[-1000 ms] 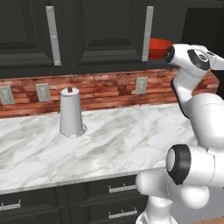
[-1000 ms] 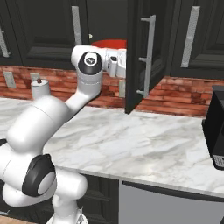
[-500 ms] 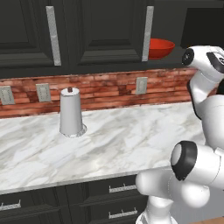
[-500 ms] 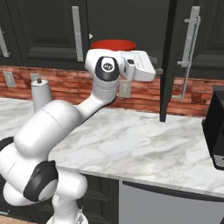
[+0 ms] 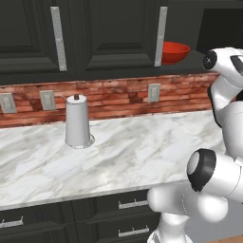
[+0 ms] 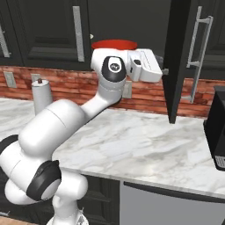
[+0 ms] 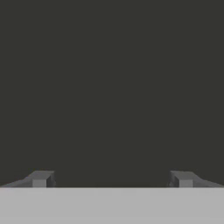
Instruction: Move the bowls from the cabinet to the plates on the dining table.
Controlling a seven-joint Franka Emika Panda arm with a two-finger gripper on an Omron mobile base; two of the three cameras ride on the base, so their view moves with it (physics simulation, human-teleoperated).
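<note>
While cabinet [image 6: 180,61] stands open, red bowl [image 5: 174,51] inside; end effector [image 7: 112,179] wide, empty.

bowl [image 5: 174,51] in cabinet [image 5: 109,33], above counter [image 5: 133,152].

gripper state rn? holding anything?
Gripper: open, jaws wide apart, holding nothing. It faces a dark surface, and the red bowl sits in the cabinet.
</note>
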